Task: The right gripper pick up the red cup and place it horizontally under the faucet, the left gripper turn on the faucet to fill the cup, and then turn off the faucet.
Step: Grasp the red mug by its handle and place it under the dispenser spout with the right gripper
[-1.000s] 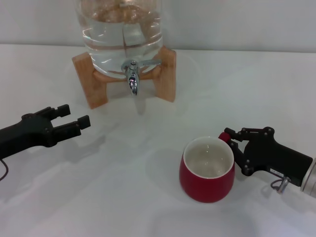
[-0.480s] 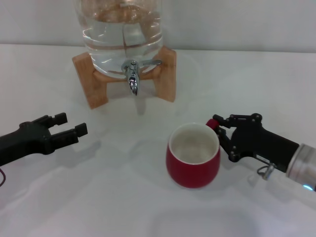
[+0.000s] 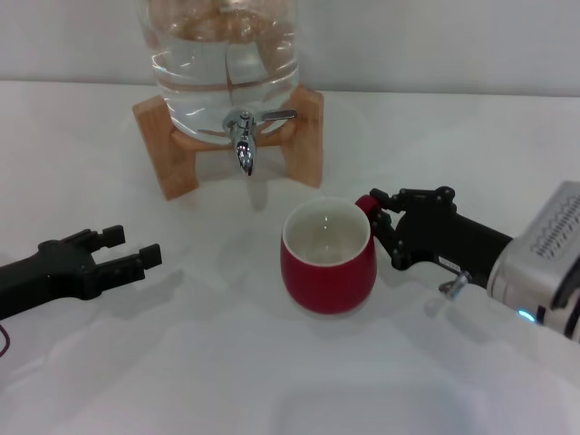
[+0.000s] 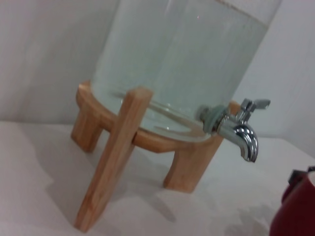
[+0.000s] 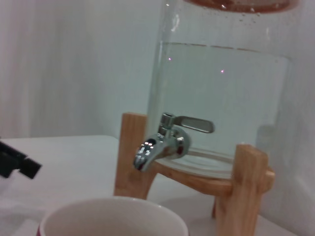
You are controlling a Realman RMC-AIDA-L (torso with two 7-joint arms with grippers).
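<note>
The red cup [image 3: 328, 258] is upright, cream inside showing, in front of and a little right of the faucet [image 3: 245, 138]. My right gripper [image 3: 379, 219] reaches in from the right and is shut on the cup's small red handle. The chrome faucet, its lever pointing right, sits low on the clear water jug [image 3: 225, 63]. My left gripper [image 3: 127, 250] is low at the left, open and empty, well short of the faucet. The faucet [image 4: 238, 132] and a red edge of the cup [image 4: 295, 212] show in the left wrist view. The right wrist view has the cup rim [image 5: 113, 216] below the faucet [image 5: 166, 142].
The jug rests on a wooden stand [image 3: 172, 159] whose two front legs flank the spout. The white table [image 3: 272, 381] runs back to a pale wall. A thin cable trails from the left arm at the left edge.
My right gripper has carried the red cup left and closer to the jug. The left gripper has drawn back slightly toward the near left.
</note>
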